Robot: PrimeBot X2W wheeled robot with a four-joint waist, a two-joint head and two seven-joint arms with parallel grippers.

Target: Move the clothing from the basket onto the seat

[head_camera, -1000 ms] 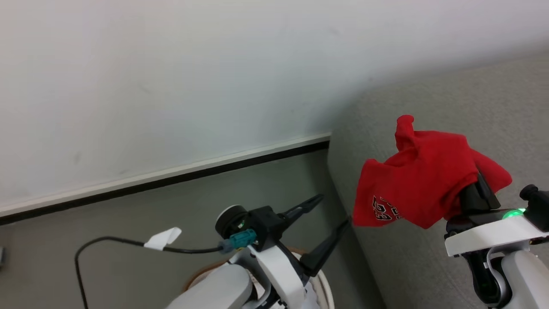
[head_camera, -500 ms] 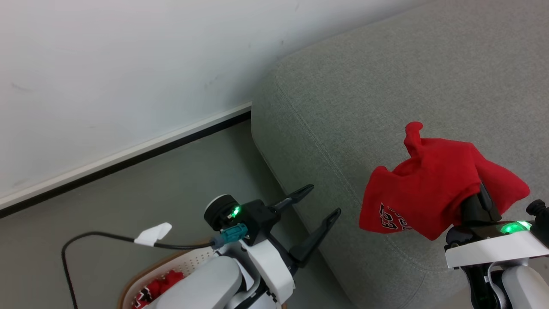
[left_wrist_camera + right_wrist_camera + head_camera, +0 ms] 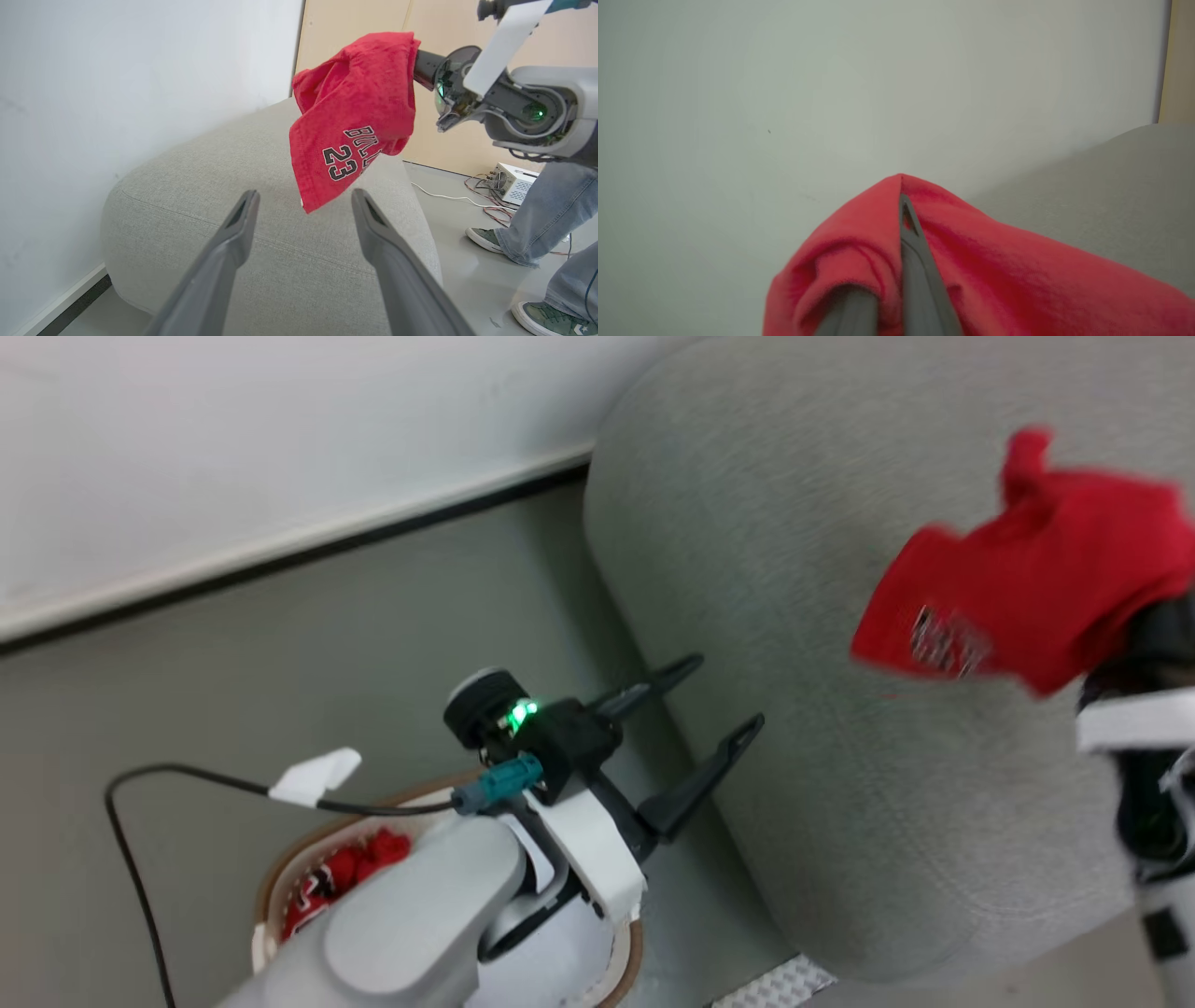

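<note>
A bright red jersey (image 3: 1046,588) lettered "BULLS 23" (image 3: 355,121) hangs in the air over the grey seat (image 3: 840,756), not touching it. My right gripper (image 3: 902,205) is shut on a fold of it, and the cloth drapes over both fingers. My left gripper (image 3: 726,691) stands open with nothing in it at the seat's near left edge, above the floor; its fingers (image 3: 233,233) point at the seat (image 3: 280,242). Below my left arm sits the cream basket (image 3: 280,868), with more red clothing (image 3: 350,873) inside, partly hidden by the arm.
A white wall with a dark baseboard (image 3: 280,555) runs behind the grey floor. A black cable (image 3: 131,803) trails from my left wrist. A person's legs in jeans and green shoes (image 3: 537,224) stand beyond the seat, near a white box with wires (image 3: 514,179).
The head camera has swung down, bringing the basket and more of the seat into view. My right gripper has carried the jersey farther over the seat. The left gripper stays open.
</note>
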